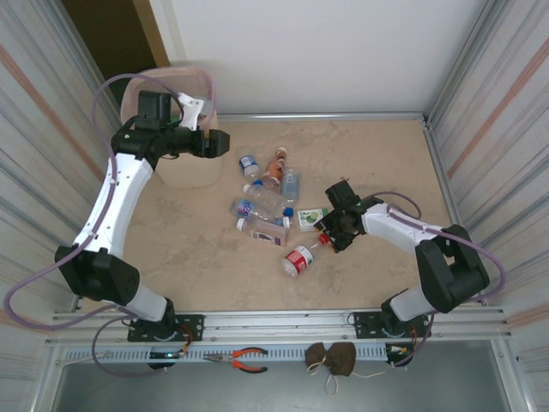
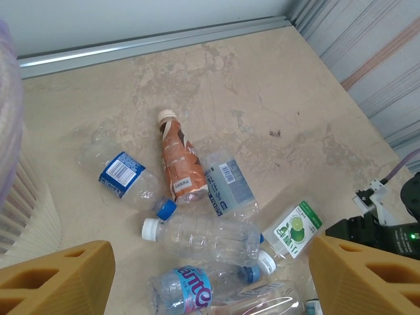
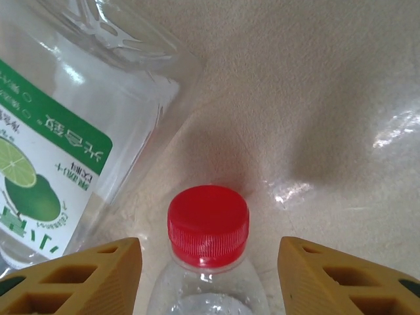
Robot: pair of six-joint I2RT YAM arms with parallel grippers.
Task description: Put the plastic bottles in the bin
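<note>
left pincer (image 2: 210,244) open, empty, raised beside bin (image 1: 184,172), idle | right pincer (image 3: 210,243) open astride neck of red-capped bottle (image 3: 208,226), not touching, placed to grasp it

Jaws of right gripper (image 3: 209,251) apart, one tan finger (image 3: 72,279) in each lower corner. Between them lies a clear bottle (image 3: 209,296), its red cap (image 3: 208,220) pointing away, a gap on either side. Lime-label bottle (image 3: 72,125) at upper left, just beside the cap. Beige table (image 3: 315,85) beneath.
</note>
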